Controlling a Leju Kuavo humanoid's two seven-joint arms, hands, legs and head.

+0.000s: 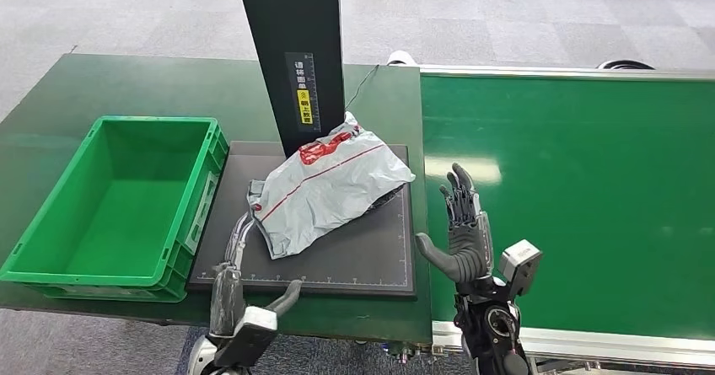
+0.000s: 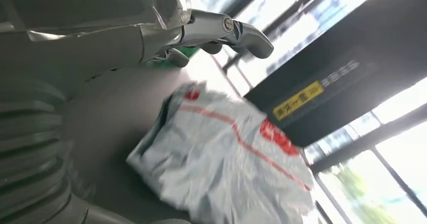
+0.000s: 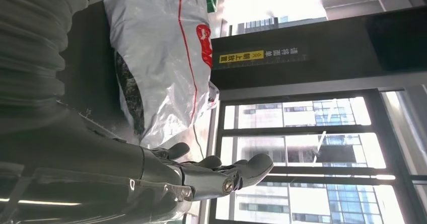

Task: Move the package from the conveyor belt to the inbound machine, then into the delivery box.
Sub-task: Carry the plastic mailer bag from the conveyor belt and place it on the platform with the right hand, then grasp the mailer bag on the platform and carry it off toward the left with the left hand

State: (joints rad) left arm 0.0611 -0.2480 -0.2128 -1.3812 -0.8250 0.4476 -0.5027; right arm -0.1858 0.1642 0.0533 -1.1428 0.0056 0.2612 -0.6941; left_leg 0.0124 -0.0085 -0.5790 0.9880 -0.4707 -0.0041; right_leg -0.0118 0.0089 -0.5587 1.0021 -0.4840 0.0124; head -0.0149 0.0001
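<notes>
Head view. I log the grey poly mailer package point(image 1: 329, 191) lying on the black scan mat point(image 1: 371, 261) of the inbound machine, its far corner against the machine's black column point(image 1: 291, 46). The green delivery box point(image 1: 118, 206) stands just beside the mat on the robot's left; the green conveyor belt point(image 1: 573, 198) lies on the right. My right hand point(image 1: 462, 227) is raised beside the mat's right edge, fingers straight and apart, holding nothing. My left hand point(image 1: 244, 303) sits low at the mat's near edge, fingers apart, not touching the package.

Risk, as I judge it: the package is limp and slick. A one-sided grip could let it sag, slip, or catch on the box rim; a sweep could push it into the column.

Left wrist view. Package point(image 2: 226, 158) close and blurred; my left hand's fingers point(image 2: 241, 32) are extended above it with clear space between. That gap is harder to read from the head.

Right wrist view. It shows dark contents through the package's point(image 3: 161, 58) film and a yellow label point(image 3: 241, 58) on the column. My right hand's fingers point(image 3: 221, 173) are extended, empty.
</notes>
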